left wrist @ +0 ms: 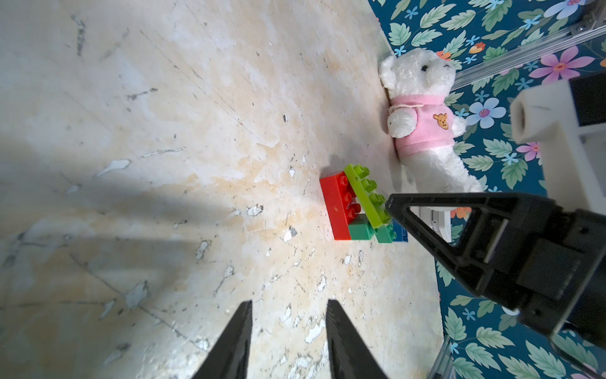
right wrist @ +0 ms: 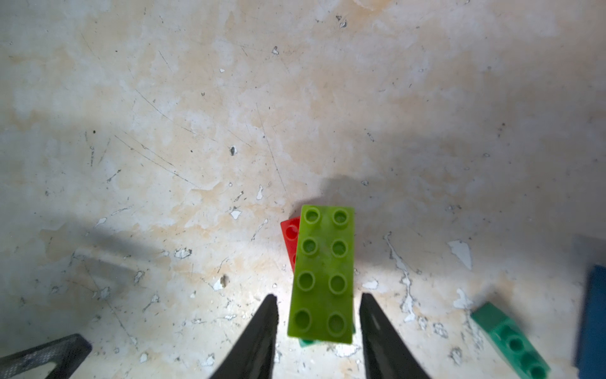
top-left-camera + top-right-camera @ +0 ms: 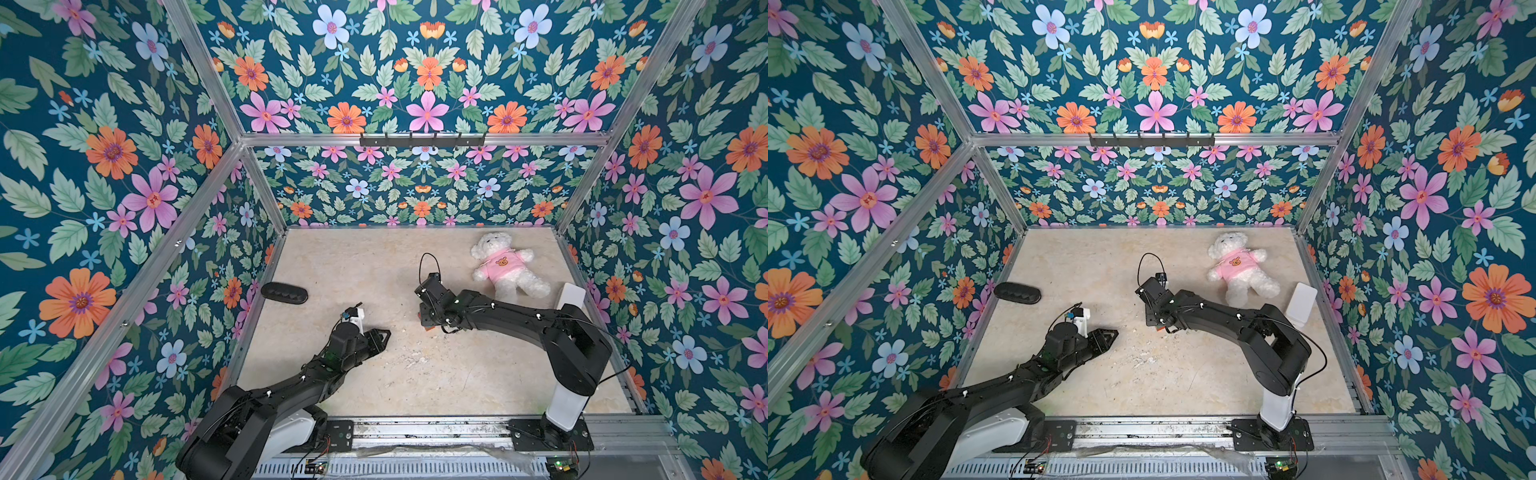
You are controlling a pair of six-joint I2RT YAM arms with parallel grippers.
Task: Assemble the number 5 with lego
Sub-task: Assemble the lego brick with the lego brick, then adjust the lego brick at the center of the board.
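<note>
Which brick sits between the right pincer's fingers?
The lime brick, topmost, studs up, over the red brick. A dark-green brick and the blue brick lie apart, outside the right pincer.

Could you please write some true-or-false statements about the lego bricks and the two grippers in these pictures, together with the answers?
1. The lime-green brick lies above the red brick. True.
2. The right gripper is clamped on the lime-green brick. False: its jaws stand apart on either side of it, with a gap at each side.
3. The left gripper holds a blue brick. False: it is open and empty over the table.
4. One dark-green brick lies loose on the table, apart from the lime-green one. True.
</note>
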